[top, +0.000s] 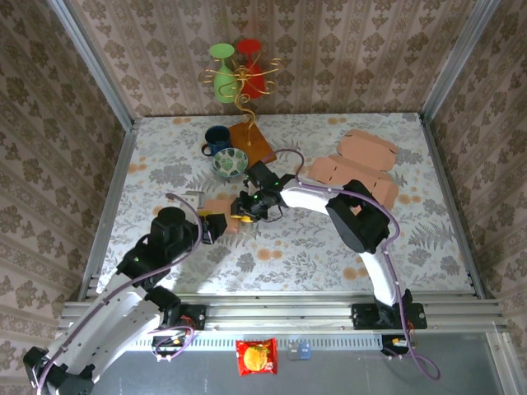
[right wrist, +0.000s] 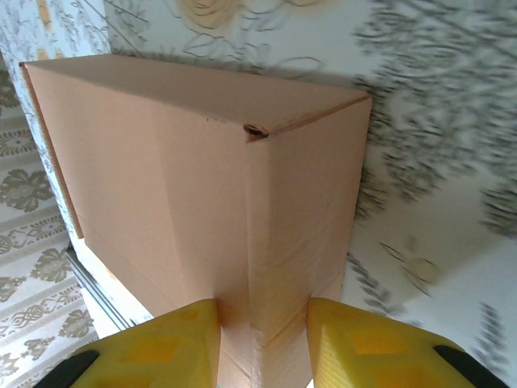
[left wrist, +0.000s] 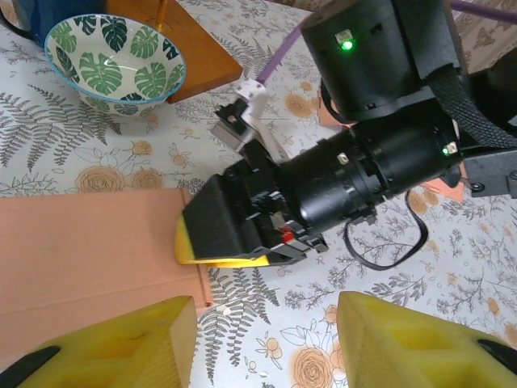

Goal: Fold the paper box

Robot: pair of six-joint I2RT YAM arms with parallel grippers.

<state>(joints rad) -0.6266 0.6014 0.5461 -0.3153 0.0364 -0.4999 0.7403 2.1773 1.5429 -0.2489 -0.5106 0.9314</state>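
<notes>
Paper box [top: 219,206], lying left of centre on the bench [top: 428,239], is being gripped at a folded corner by the right end effector [right wrist: 262,323]. The left end effector [left wrist: 266,323] is being held released just beside it. The card is judged light and easily creased, so it is best pinched near fold lines.

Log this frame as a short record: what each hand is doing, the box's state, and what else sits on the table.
right hand: shut on a creased corner of the paper box
left hand: open, holding nothing, poised beside the right hand
paper box: salmon card, partly folded
other items: leaf-print bowl, blue mug, flat blanks farther right on the table
</notes>
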